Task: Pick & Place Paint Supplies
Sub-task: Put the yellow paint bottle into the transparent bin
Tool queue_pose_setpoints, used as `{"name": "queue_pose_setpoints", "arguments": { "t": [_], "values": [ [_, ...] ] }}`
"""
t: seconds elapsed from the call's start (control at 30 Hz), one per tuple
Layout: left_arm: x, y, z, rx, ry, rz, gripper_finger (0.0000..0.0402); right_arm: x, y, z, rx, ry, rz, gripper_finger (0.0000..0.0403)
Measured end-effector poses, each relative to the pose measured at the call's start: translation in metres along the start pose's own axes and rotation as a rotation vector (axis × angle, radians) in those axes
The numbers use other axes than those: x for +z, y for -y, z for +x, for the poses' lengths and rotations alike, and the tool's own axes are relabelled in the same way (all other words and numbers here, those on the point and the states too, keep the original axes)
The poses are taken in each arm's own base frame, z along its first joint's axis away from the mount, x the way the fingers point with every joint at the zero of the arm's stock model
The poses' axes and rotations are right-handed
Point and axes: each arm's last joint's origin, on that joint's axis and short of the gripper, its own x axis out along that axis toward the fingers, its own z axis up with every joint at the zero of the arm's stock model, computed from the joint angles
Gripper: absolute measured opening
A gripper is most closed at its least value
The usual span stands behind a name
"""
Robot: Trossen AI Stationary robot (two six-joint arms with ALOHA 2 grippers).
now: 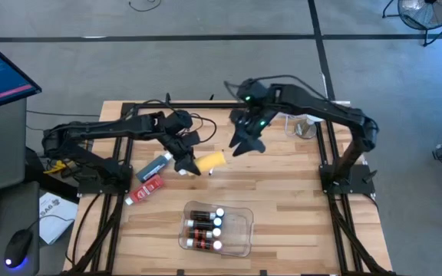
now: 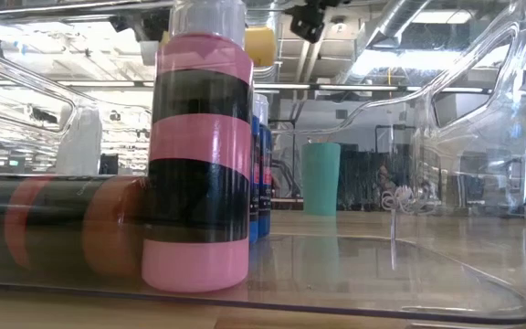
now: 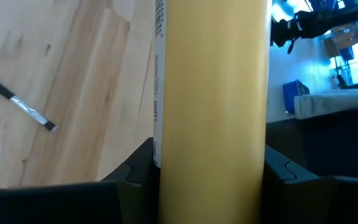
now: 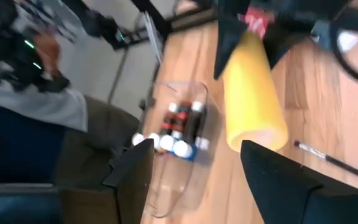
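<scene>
Overhead layout, left to right. On the left side of the surface lie a red tube and, just beyond it, a grey-blue tube, both outside the tray. The left gripper hangs above the middle of the surface, its jaws clamped on the yellow bottle, which is held roughly level, clear of the wood. A thin brush lies on the surface below it. Near the front edge, the clear tray holds several small bottles with white caps, packed at its left end; the rest is free. The right gripper hovers just right of the yellow bottle with jaws apart, holding nothing. Judged stage: partway through, with small bottles placed and the yellow bottle in transit; tubes and brush remain.
</scene>
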Motion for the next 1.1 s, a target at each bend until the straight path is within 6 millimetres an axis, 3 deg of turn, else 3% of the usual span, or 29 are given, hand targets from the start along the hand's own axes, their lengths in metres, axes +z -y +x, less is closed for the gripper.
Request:
{"name": "queue_pose_setpoints", "arguments": {
  "t": [0.23, 0.5, 1.1],
  "values": [
    [0.0, 0.003, -0.001, -0.002, 0.011, 0.0, 0.0131, 0.013, 0.003, 0.035, -0.066, -0.067, -0.034, 0.0237],
    [0.001, 0.005, 0.0, -0.003, 0.025, 0.009, 0.0131, 0.021, 0.008, 0.057, -0.186, -0.085, -0.064, 0.0237],
    [0.005, 0.004, -0.001, 0.004, 0.063, 0.006, 0.0131, 0.018, 0.017, 0.066, -0.245, -0.131, 0.013, 0.0252]
  ]
}}
